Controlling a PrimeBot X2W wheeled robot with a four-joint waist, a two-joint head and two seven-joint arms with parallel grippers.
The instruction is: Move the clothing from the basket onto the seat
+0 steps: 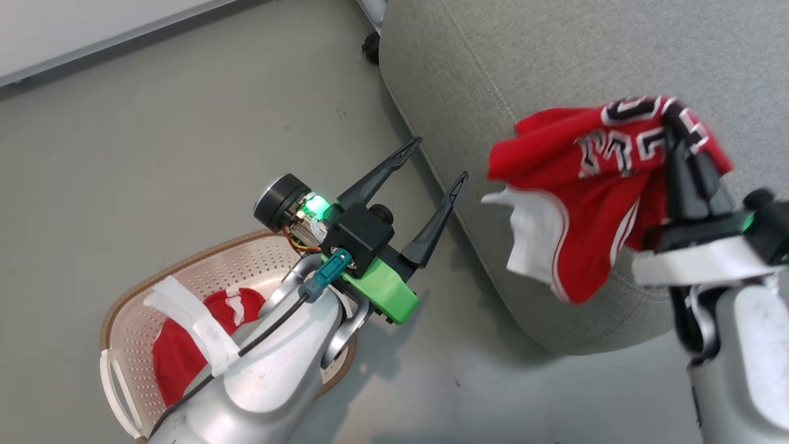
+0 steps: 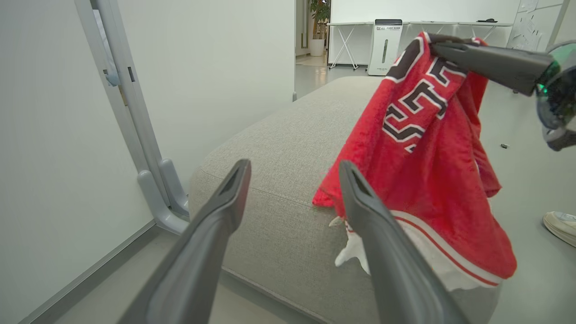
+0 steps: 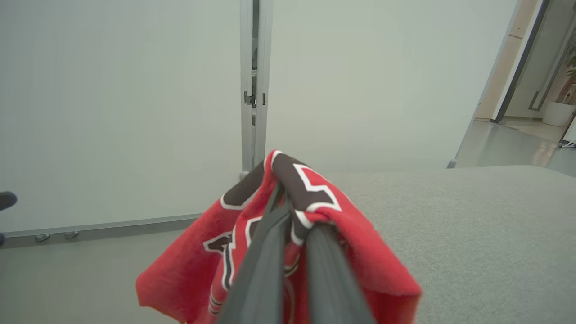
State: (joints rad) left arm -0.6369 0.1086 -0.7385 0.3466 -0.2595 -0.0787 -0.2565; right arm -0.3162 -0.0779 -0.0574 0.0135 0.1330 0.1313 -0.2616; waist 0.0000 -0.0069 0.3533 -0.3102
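Left gripper (image 1: 441, 158) splayed, empty, near basket (image 1: 123, 296). Right gripper (image 1: 675, 132) clenched on jersey (image 1: 579, 185), hanging below jaws over seat (image 1: 555, 61) edge; I judge carry further inboard.

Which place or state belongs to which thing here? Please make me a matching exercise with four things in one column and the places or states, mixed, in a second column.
Things:
1. left pincer
2. right pincer
3. jersey
4. shorts

Places or states:
A. lying in the basket
B. shut on red cloth
C. open, holding nothing
D. hanging in the air near the seat

Right pairs: 1-C, 2-B, 3-D, 4-A.
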